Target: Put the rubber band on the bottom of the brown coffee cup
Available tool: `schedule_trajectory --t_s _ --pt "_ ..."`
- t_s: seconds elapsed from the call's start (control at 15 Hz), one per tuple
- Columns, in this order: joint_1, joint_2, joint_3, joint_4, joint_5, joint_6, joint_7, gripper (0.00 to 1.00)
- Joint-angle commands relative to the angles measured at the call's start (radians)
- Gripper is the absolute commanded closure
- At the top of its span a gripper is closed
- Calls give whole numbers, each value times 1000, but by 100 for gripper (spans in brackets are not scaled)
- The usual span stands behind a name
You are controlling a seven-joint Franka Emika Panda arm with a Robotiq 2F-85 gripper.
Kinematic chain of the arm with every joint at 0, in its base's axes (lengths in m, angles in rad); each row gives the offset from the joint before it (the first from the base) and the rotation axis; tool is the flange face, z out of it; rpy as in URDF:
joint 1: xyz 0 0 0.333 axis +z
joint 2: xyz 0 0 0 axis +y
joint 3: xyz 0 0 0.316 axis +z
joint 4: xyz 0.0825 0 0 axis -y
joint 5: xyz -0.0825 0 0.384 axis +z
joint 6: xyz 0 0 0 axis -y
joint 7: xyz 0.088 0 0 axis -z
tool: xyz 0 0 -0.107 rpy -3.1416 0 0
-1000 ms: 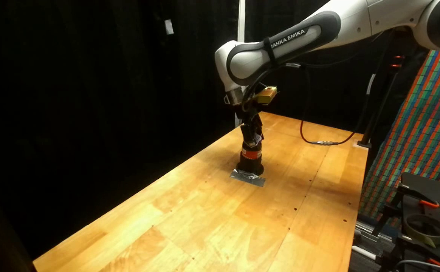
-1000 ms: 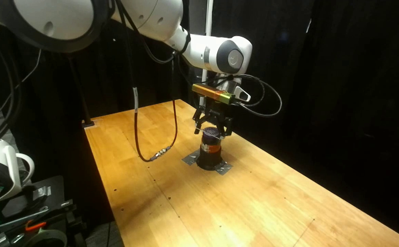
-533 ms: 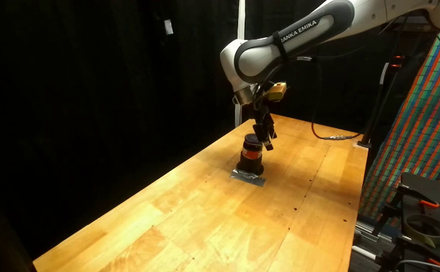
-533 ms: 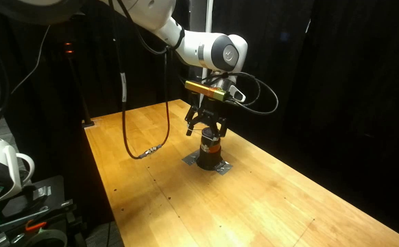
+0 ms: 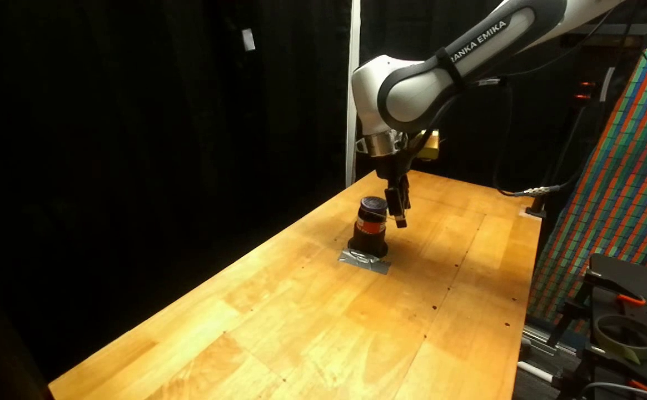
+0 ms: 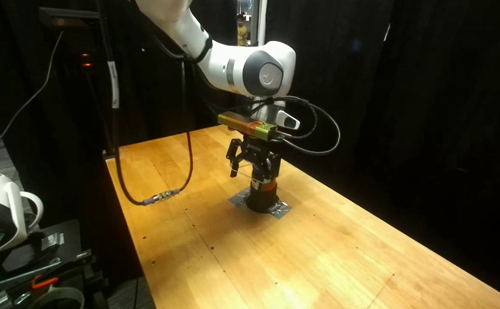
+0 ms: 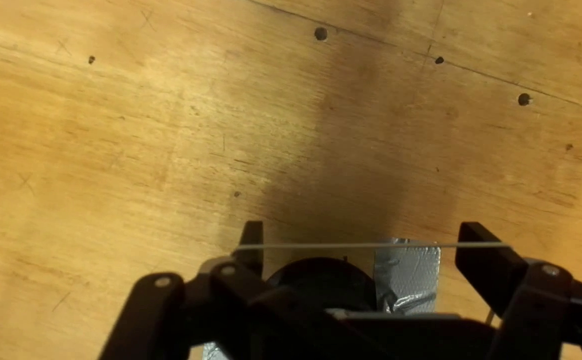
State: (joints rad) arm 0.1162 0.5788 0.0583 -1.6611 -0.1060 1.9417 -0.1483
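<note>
The brown coffee cup (image 5: pixel 369 228) stands upright on the table with an orange-red ring round its middle. It shows in both exterior views (image 6: pixel 262 199), and in the wrist view as a dark round shape (image 7: pixel 316 280), mostly hidden by the fingers. My gripper (image 5: pixel 403 215) is open and low beside the cup's upper part; one finger overlaps the cup in an exterior view (image 6: pixel 252 174). The thin pale rubber band (image 7: pixel 346 245) is stretched between the spread fingers. In an exterior view a strand (image 5: pixel 389 217) runs from the fingers across the cup's upper side. Whether it fully circles the cup is unclear.
Silver tape (image 5: pixel 365 262) holds the cup's base to the wooden table (image 5: pixel 301 322); it also shows in the wrist view (image 7: pixel 411 270). A cable loop (image 6: pixel 162 196) hangs from the arm above the table. A black cart (image 5: pixel 635 272) with tools stands beside the table.
The gripper has moved from over the cup's top to beside it, to the right in one exterior view and left in another. The fingers stay spread with the band between them.
</note>
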Motion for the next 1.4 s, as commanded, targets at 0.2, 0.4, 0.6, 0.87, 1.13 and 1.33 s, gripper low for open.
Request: schedule_trajectory --t_s 0.2,0.4,0.6,0.87,1.13,1.33 --pt "1 -209 -7 -390 -104 454 31 34" --pt "-3 -280 -12 -542 -131 671 53 58" --pt "-2 -350 -33 -701 -162 920 83 81" --pt "31 -388 -113 -868 -229 1275 146 94" --pt "169 -334 -307 -969 -176 1619 86 88" --pt "217 -269 -323 -1019 -53 1865 35 88"
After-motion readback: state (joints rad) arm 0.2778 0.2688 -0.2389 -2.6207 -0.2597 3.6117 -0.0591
